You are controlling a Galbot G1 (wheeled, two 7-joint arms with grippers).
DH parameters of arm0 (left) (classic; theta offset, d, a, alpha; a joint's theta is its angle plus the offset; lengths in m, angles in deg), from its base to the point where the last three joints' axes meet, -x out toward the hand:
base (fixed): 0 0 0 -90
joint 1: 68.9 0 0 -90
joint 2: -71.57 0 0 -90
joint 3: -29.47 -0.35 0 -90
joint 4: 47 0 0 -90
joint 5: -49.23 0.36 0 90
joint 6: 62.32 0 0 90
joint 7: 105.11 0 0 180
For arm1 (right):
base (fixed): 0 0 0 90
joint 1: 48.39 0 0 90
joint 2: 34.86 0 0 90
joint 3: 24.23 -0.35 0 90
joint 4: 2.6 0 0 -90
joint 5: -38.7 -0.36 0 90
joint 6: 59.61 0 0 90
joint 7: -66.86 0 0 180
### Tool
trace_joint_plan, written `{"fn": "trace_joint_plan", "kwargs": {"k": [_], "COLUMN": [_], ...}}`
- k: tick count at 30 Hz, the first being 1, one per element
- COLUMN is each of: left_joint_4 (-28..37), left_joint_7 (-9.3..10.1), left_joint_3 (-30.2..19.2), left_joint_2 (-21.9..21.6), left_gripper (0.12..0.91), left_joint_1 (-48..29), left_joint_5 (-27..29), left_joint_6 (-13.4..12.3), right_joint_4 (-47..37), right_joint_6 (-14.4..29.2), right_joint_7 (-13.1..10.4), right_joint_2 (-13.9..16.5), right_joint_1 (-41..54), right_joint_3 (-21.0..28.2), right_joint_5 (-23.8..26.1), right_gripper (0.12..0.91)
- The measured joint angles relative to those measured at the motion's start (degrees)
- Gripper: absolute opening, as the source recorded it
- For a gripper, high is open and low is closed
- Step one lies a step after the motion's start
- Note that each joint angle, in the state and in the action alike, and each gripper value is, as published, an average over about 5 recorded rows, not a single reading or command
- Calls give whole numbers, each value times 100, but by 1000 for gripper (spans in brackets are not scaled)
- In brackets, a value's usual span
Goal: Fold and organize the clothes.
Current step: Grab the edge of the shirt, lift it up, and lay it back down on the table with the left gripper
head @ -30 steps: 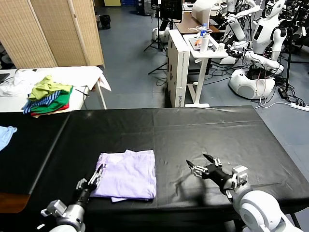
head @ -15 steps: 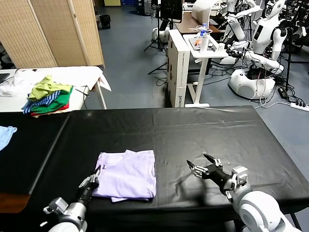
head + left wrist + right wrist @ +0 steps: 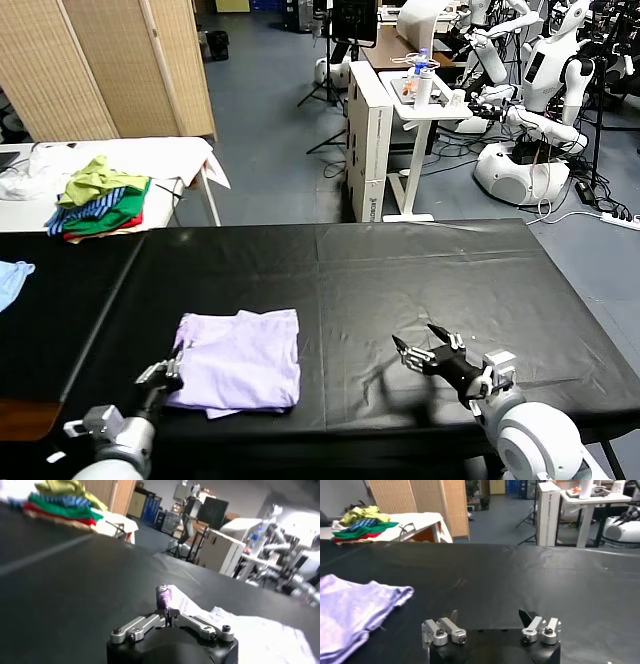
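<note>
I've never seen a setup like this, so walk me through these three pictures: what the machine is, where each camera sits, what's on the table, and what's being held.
This is a two-armed robot. The head view looks down from its head; the other two views come from cameras on its wrists. On the black table lies a folded lavender T-shirt. The left hand is shut, pinching the shirt's edge; the left wrist view shows the fabric nipped between its fingers. The right hand hovers open over bare table, holding nothing. A colourful clothes pile sits on a side table behind.
</note>
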Motion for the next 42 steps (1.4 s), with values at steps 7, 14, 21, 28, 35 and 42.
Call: {"fn": "trace_joint_plan", "kwargs": {"k": [7, 14, 21, 28, 35, 42], "left_joint_4": [-163, -239, -496, -1209, -1459, -1294], "left_joint_7": [-31, 52, 188, 598, 837, 975], "left_joint_3": [411, 1161, 2090, 1771, 67, -1217], "left_joint_2": [-689, -1590, -2297, -1958, -894, -94], "left_gripper": [161, 161, 161, 161, 161, 161], "left_joint_1": [158, 408, 863, 802, 621, 383], "left_joint_5": [330, 295, 314, 743, 1108, 1320], "left_joint_6": [-53, -50, 36, 401, 470, 443], "right_joint_4": [-90, -159, -213, -125, -33, -23], "right_joint_6": [40, 61, 74, 68, 59, 12], "right_joint_7": [-1, -7, -9, -15, -20, -38], "right_joint_2": [-100, -141, -217, -226, -169, -174], "right_joint_1": [-22, 30, 65, 4, -121, -67], "right_joint_3": [14, 77, 200, 209, 65, 185], "right_joint_5": [68, 75, 119, 172, 182, 200], "right_gripper": [907, 907, 907, 907, 907, 907]}}
